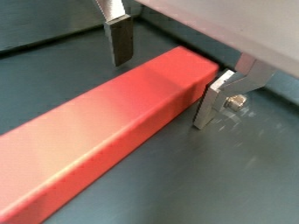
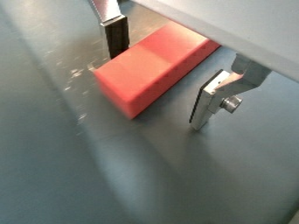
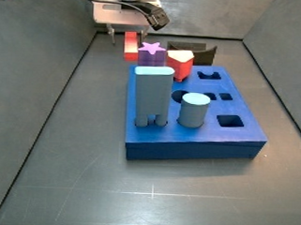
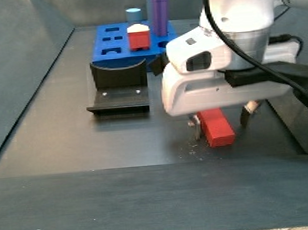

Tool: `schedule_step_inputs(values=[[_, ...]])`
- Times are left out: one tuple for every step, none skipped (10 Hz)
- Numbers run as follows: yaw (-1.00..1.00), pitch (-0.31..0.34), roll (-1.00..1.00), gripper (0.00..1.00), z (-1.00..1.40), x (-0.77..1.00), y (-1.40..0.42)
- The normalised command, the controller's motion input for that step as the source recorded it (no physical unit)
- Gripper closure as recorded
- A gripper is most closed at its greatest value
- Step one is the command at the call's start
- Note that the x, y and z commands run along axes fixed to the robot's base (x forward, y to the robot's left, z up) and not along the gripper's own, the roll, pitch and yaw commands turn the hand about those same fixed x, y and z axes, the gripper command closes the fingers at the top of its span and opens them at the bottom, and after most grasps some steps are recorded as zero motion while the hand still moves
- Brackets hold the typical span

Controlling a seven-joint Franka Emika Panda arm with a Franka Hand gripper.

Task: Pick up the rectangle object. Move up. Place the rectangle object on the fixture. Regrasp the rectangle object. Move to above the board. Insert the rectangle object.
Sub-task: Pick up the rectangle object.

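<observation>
In both wrist views the block point(image 1: 111, 118) lies flat on the floor between the two fingers point(image 1: 118, 42) of the gripper point(image 1: 170, 77), its long axis crossing their closing line (jaws wide apart, pads not touching, nothing held).

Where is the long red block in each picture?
Wrist view: the rectangle object lies on the dark floor between the gripper fingers.
Wrist view: its square end shows, again between the fingers.
Side view: a red bit under the gripper, behind the board.
Side view: its end sticks out below the gripper, right of the fixture.
Shared landmark: the gripper.
</observation>
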Motion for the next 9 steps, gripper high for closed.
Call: schedule_step_inputs(values=[[0.0, 0.0, 0.0, 0.0, 0.0, 0.0, 0.02], [0.0, 0.0, 0.0, 0.0, 0.0, 0.0, 0.09], [0.05, 0.0, -0.01, 0.0, 0.0, 0.0, 0.14], [0.05, 0.0, 0.0, 0.0, 0.0, 0.0, 0.13], [0.03, 0.0, 0.0, 0.0, 0.0, 0.0, 0.1], [0.0, 0.0, 0.0, 0.0, 0.0, 0.0, 0.0], [0.0, 0.0, 0.0, 1.0, 0.0, 0.0, 0.0], [0.0, 0.0, 0.0, 1.0, 0.0, 0.0, 0.0], [0.0, 0.0, 0.0, 1.0, 0.0, 0.0, 0.0]])
